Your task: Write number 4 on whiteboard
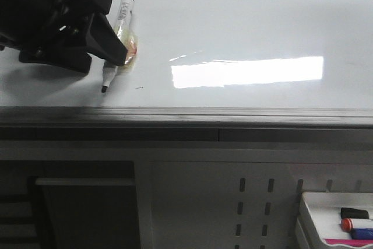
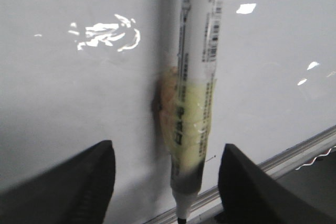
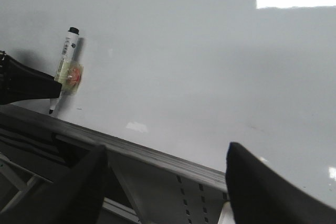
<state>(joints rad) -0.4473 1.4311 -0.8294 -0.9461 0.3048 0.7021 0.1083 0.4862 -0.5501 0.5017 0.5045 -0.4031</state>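
Observation:
The whiteboard [image 1: 245, 21] lies flat, glossy white with a grey metal edge [image 1: 186, 115]. No number 4 shows on it. A white marker [image 1: 120, 27] with a yellow-taped barrel and black tip lies at the board's left, tip toward the front edge. My left gripper [image 1: 111, 51] is open around it: in the left wrist view the marker [image 2: 197, 77] sits between the two wide-apart black fingers [image 2: 84, 182], with gaps on both sides. My right gripper [image 3: 167, 150] is open and holds nothing, out past the board's [image 3: 184, 51] front edge. The marker [image 3: 65, 61] is far off to its side.
A bright rectangular light reflection [image 1: 247, 71] lies on the board's middle. A tiny dark speck [image 1: 139, 87] sits near the marker tip. Below the front edge are a perforated grey panel [image 1: 256, 208] and a small white tray [image 1: 320, 234] of markers at lower right.

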